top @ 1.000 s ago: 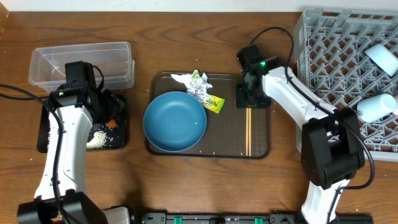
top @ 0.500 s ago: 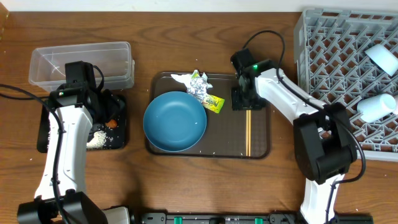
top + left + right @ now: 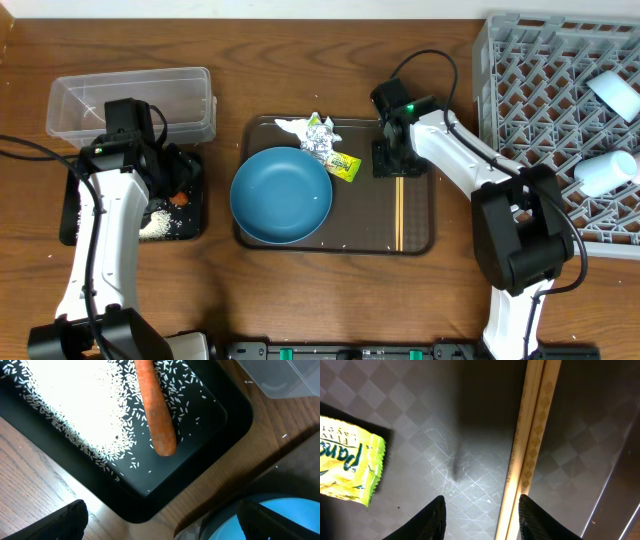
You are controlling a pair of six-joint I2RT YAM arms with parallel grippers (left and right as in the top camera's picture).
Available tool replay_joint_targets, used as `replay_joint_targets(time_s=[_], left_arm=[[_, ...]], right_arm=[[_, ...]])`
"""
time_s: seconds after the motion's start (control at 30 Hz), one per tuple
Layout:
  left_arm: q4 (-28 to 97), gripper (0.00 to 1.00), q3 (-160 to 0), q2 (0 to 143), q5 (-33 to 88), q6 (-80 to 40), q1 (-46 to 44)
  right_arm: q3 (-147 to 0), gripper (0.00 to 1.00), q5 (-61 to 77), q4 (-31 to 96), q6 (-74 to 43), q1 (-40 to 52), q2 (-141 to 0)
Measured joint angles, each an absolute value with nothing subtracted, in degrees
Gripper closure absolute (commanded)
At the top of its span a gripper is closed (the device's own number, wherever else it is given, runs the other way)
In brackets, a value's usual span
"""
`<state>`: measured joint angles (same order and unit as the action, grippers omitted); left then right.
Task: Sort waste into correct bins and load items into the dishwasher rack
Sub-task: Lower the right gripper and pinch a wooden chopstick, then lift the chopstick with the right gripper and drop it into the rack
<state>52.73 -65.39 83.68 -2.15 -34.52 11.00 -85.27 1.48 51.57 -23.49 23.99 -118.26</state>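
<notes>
Lowered, right end effector (image 3: 482,505) straddles paired pale wooden chopsticks (image 3: 536,420).

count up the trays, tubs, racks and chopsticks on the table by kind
trays: 2, the black tray and the brown tray
clear tub: 1
grey rack: 1
chopsticks: 2
total: 6

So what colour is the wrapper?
The wrapper is yellow-green with dark lettering; the right wrist view shows it best.
</notes>
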Motion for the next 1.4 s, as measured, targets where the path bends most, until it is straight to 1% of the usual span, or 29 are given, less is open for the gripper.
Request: replay_joint_targets(time_s=[1.13,1.4], left_arm=[[52.73,0.02,-65.39,83.68,-2.15,-34.52,11.00],[52.73,0.02,-65.39,83.68,-2.15,-34.52,11.00]], right_arm=[[-84.99,0.53,1.02,50.24,-23.51,23.99,-118.67],[-85.01,0.54,0.93,50.00,-23.53,23.99,-120.75]])
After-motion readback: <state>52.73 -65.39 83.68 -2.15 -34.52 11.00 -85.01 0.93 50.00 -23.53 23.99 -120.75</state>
